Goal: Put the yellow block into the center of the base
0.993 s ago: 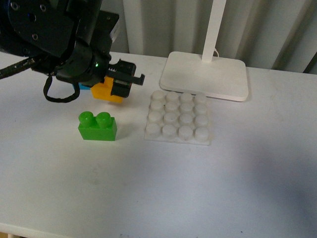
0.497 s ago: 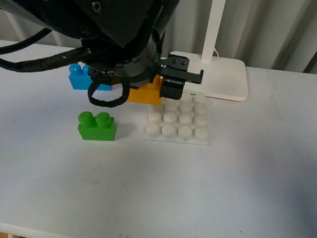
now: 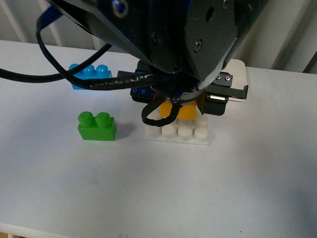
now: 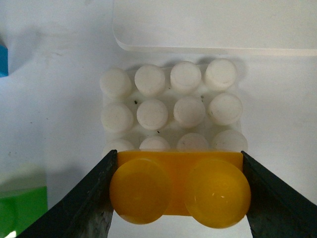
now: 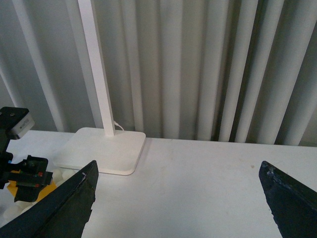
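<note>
My left gripper [image 4: 178,191] is shut on the yellow block [image 4: 178,186], a two-stud brick held by its short ends. It hangs over the near row of the white studded base [image 4: 171,106]. In the front view the yellow block [image 3: 184,110] shows under the big dark left arm, above the base [image 3: 184,134], whose far rows are hidden by the arm. Whether the block touches the studs I cannot tell. My right gripper [image 5: 178,198] is open and empty, off to the right over bare table, and is out of the front view.
A green two-stud brick [image 3: 97,126] lies left of the base, and a blue brick [image 3: 89,74] lies further back left. The white lamp foot [image 4: 213,25] with its upright pole [image 5: 96,69] stands just behind the base. Grey curtains close the back.
My left arm has carried the yellow block rightward and nearer, from beside the blue brick to over the base. The arm now hides most of the base and the lamp foot.
</note>
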Motion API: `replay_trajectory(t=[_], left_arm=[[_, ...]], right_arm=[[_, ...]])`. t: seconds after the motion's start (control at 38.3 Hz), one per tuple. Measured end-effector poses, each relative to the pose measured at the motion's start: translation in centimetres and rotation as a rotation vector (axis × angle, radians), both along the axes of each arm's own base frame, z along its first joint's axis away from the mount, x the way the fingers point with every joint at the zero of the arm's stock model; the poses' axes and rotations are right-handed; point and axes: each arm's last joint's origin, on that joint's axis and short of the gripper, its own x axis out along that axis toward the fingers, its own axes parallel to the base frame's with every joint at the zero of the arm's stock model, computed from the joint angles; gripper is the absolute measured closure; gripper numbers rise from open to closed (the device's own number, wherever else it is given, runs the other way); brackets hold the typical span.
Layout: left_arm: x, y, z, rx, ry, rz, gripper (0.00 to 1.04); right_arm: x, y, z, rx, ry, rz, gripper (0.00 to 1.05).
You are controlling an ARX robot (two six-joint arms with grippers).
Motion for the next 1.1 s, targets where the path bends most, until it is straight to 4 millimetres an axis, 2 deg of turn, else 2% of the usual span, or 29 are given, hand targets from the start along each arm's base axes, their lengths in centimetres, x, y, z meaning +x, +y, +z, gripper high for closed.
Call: replay_trajectory(t=[0.47, 1.1], left_arm=[[0.5, -0.5, -2.1, 0.017, 0.026, 0.01, 0.41], [1.1, -0.7, -2.3, 0.006, 0.015, 0.016, 0.41]], right_arm=[[0.0, 0.0, 0.0, 0.0, 0.0, 0.0, 0.09], [0.0, 0.0, 0.0, 0.0, 0.0, 0.0, 0.09]])
